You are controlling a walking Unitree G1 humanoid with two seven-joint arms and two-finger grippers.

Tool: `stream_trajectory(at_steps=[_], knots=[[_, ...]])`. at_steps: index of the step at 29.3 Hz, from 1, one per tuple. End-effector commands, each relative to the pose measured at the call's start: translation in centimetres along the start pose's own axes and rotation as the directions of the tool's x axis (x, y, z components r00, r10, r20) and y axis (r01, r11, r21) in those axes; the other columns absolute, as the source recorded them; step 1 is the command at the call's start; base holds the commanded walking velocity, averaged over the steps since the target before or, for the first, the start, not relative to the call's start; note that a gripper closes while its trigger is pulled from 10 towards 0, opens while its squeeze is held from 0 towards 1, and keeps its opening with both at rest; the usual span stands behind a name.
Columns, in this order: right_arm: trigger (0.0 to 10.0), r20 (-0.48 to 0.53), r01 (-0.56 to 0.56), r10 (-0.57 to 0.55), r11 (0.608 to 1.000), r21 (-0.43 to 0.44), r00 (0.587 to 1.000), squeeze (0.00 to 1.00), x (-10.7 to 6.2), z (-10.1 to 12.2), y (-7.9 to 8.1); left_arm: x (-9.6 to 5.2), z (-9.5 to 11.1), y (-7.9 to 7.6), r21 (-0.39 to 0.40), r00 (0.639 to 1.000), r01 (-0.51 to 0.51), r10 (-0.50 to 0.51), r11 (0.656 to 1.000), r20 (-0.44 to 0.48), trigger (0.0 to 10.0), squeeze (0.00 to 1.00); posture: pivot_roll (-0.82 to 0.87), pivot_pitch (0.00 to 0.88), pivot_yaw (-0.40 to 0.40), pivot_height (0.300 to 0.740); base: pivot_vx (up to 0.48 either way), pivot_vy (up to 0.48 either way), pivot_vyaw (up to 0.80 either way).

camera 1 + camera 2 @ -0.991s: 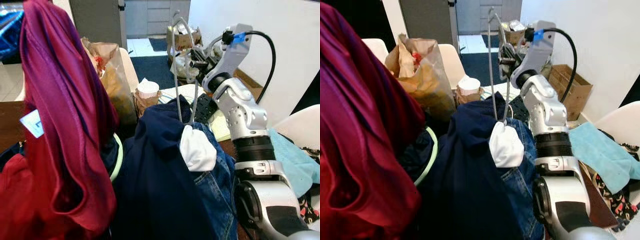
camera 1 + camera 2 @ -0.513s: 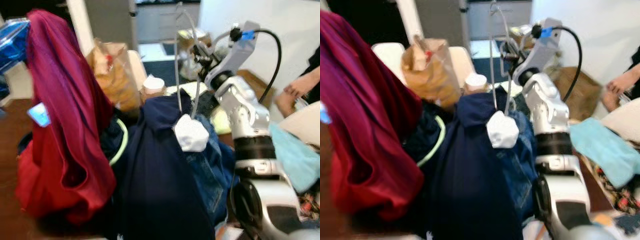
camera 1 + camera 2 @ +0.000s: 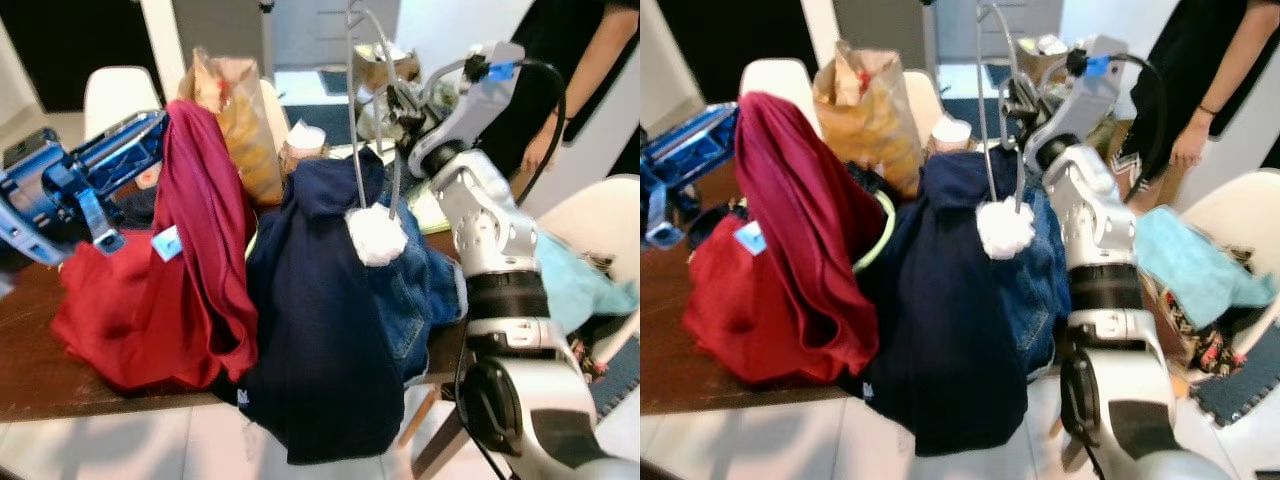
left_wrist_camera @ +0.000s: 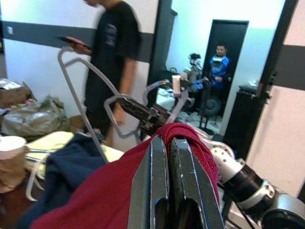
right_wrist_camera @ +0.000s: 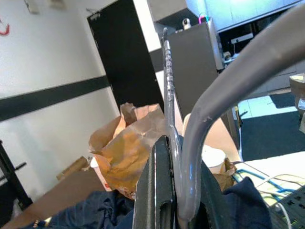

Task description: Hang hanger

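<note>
Nearest the head camera, at 5 o'clock, the right arm's silver shoulder rises toward the right gripper (image 3: 398, 100) at 1 o'clock, whose jaws are clamped on the grey wire hanger (image 3: 352, 120); the right wrist view shows the wire pinched between the black fingers (image 5: 155, 191). The hanger stands nearly upright, its hook at 12 o'clock, and a navy hoodie (image 3: 315, 320) drapes from the pile over the bench (image 3: 30, 385) edge, a white cloth and denim beside it.

At 9 o'clock the blue left arm holds its left gripper (image 4: 167, 157) pressed shut on a red garment (image 3: 190, 270), which hangs in a peak beside the hoodie.

Compared with a second ago, the whole scene sits higher and smaller: the camera has pulled back and up, so the bench front, white floor and a chair now show. The hanger's grip looks unchanged. That suggests the robot is straightening to carry the load off.

Farther, a paper bag (image 3: 235, 110) and cup stand behind; a person in black (image 3: 580, 60) is at 2 o'clock. No rail is in sight yet, so hanging remains ahead.
</note>
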State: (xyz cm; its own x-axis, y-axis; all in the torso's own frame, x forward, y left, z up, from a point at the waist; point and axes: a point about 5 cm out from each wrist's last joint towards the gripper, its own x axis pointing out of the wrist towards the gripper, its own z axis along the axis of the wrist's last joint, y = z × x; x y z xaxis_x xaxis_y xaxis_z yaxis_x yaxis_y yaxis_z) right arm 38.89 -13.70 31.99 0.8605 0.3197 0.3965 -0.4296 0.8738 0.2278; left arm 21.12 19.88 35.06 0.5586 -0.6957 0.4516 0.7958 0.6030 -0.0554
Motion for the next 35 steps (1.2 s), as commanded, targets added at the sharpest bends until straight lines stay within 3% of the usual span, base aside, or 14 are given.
stream_trajectory(at_steps=[1,13,18,19,21,23,25,27,29,30,31,32,34,35], knots=[[10.0,-0.024,-0.001,0.002,1.000,0.022,1.000,0.00,0.0,-0.5,-0.1,0.2,-0.1,-0.4,0.003,1.000,0.014,-0.014,1.000,0.020,10.0,0.00,0.04,0.000,-0.004,0.736,-0.352,0.000,-0.51],[10.0,-0.023,-0.004,0.004,1.000,0.019,1.000,0.00,-0.1,-0.5,-0.1,1.1,-0.6,-0.9,-0.014,0.999,0.033,-0.032,0.999,0.038,10.0,0.00,0.03,0.000,-0.001,0.736,-0.354,0.000,-0.76],[10.0,-0.018,-0.018,0.019,0.999,0.028,1.000,0.00,-0.2,-0.6,0.1,1.6,0.6,0.4,0.066,0.991,-0.106,0.100,0.992,0.091,10.0,0.00,0.03,0.000,-0.002,0.736,-0.190,0.000,0.00],[10.0,-0.020,-0.018,0.019,0.999,0.026,1.000,0.00,-0.2,-0.6,0.1,1.5,1.7,2.0,0.120,0.968,-0.232,0.216,0.965,0.131,10.0,0.00,0.03,0.000,-0.003,0.736,0.000,0.000,0.00],[10.0,-0.020,-0.018,0.019,0.999,0.026,1.000,0.00,-0.2,-0.6,0.1,1.5,1.7,2.0,0.120,0.968,-0.232,0.216,0.965,0.131,10.0,0.00,0.03,0.000,-0.003,0.736,0.000,0.000,0.00],[10.0,-0.023,-0.017,0.018,1.000,0.023,1.000,0.00,-0.2,-0.6,0.1,0.7,4.1,4.1,0.201,0.904,-0.410,0.367,0.890,0.218,10.0,0.00,0.03,0.000,-0.001,0.736,0.000,0.000,0.00],[10.0,-0.024,-0.016,0.017,1.000,0.023,1.000,0.00,-0.3,-0.7,0.0,0.5,5.4,4.4,0.225,0.890,-0.434,0.377,0.872,0.255,10.0,0.00,0.03,0.000,-0.002,0.736,0.000,0.000,0.00],[10.0,-0.025,-0.015,0.015,1.000,0.022,1.000,0.00,-0.3,-0.7,0.0,0.7,6.4,3.9,0.237,0.897,-0.413,0.347,0.879,0.274,10.0,0.00,0.03,0.000,0.000,0.736,0.000,0.000,0.00],[10.0,-0.031,-0.009,0.010,1.000,0.017,0.999,0.00,-0.3,-0.8,-0.1,1.8,6.8,2.0,0.225,0.937,-0.292,0.230,0.929,0.264,10.0,0.00,0.03,0.000,-0.001,0.736,0.000,0.000,0.00],[10.0,-0.031,-0.009,0.010,1.000,0.017,0.999,0.00,-0.3,-0.8,-0.1,1.8,6.8,2.0,0.225,0.937,-0.292,0.230,0.929,0.264,10.0,0.00,0.03,0.000,-0.001,0.736,0.000,0.000,0.00],[10.0,-0.036,-0.007,0.007,1.000,0.011,0.999,0.00,-0.3,-0.9,-0.1,2.4,6.3,0.8,0.220,0.962,-0.194,0.142,0.956,0.232,10.0,0.00,0.03,0.000,-0.002,0.736,0.000,0.000,-0.80],[10.0,-0.036,-0.007,0.007,1.000,0.011,0.999,0.00,-0.3,-0.9,-0.1,2.4,6.3,0.8,0.220,0.962,-0.194,0.142,0.956,0.232,10.0,0.00,0.03,0.000,-0.002,0.736,0.000,0.000,-0.80],[10.0,-0.044,0.005,-0.005,1.000,-0.002,0.999,0.00,-0.3,-1.0,-0.1,3.0,4.0,-1.4,0.185,0.990,0.008,-0.034,0.983,0.138,10.0,0.00,0.03,0.000,-0.005,0.736,0.000,0.000,-0.79],[10.0,-0.044,0.005,-0.005,1.000,-0.002,0.999,0.00,-0.3,-1.0,-0.1,3.0,4.0,-1.4,0.185,0.990,0.008,-0.034,0.983,0.138,10.0,0.00,0.03,0.000,-0.005,0.736,0.000,0.000,-0.80]])
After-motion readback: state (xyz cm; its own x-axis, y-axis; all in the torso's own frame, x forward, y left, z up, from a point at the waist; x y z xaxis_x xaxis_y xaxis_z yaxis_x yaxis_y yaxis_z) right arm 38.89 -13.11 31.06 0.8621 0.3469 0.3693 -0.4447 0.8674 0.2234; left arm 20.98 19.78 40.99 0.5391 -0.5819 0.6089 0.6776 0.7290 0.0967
